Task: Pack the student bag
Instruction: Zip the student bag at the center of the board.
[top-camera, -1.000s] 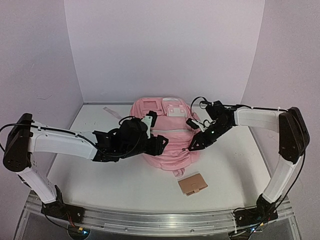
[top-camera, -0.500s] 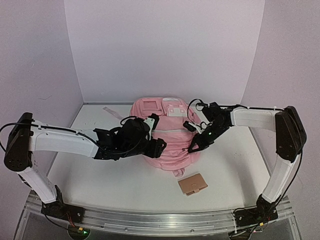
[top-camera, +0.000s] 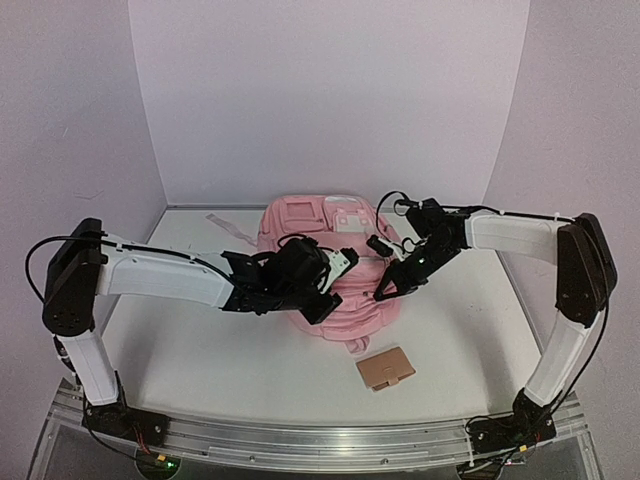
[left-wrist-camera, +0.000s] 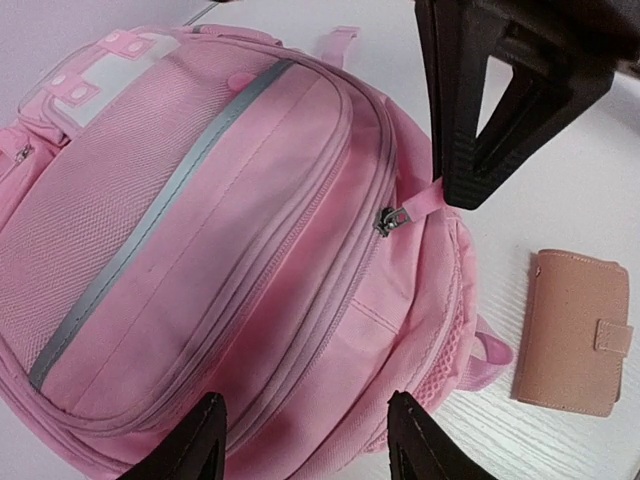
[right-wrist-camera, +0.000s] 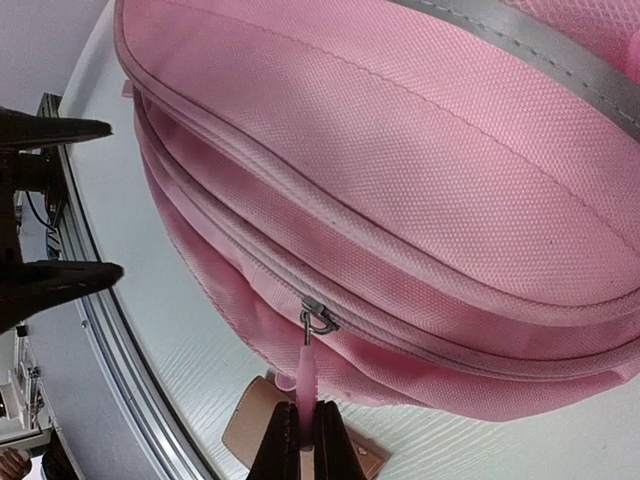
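- We see our right gripper (right-wrist-camera: 300, 445) clamped on the bag's (right-wrist-camera: 400, 150) zip pull (right-wrist-camera: 303, 380).
- Our left gripper (left-wrist-camera: 310, 440) hangs over the bag, jaws apart.
- A wallet (left-wrist-camera: 575, 335) lies just beside it.

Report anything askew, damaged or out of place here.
Nothing stands out. The student bag lies flat and zipped, the right gripper pinches its zipper pull, the left gripper hangs open above it, and a tan wallet lies flat beside the bag.

A large soft pink fabric backpack (top-camera: 362, 300) lay mid-table toward the back, a small tan rectangular snap wallet (top-camera: 385, 368) on the white tabletop (top-camera: 200, 350) before it, slightly right, apart.
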